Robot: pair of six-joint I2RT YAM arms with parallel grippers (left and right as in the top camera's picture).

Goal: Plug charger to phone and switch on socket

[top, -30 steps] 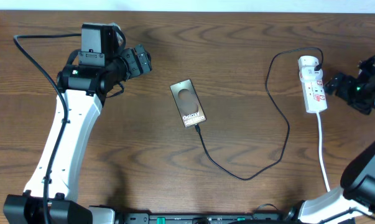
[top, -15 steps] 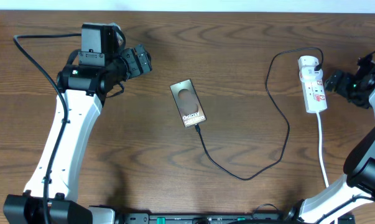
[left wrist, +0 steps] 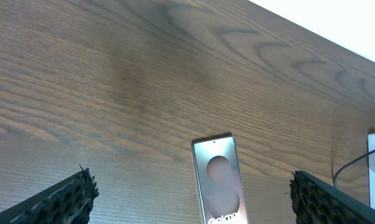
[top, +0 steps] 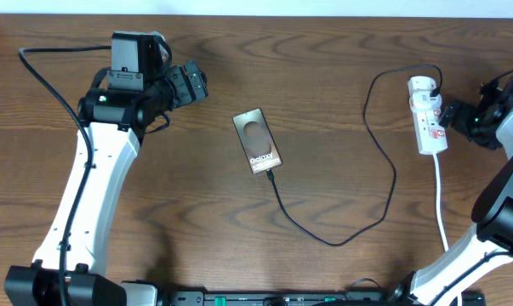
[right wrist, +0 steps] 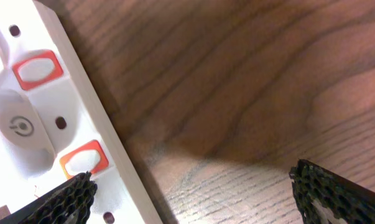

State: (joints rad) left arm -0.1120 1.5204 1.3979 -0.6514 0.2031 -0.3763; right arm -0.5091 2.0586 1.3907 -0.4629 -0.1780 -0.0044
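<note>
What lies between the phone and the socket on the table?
Overhead view: only the charger loops over the bare table between the phone and the socket.

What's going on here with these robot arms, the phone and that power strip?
Two robot arms are setting up a Galaxy S25 Ultra phone to charge. The black charger cable runs from the white power strip to the phone's lower edge, where it looks plugged in. The right gripper is open, right beside the strip, with one fingertip next to a red switch, seemingly about to press it. The left gripper is open and empty, off to the phone's left.
</note>
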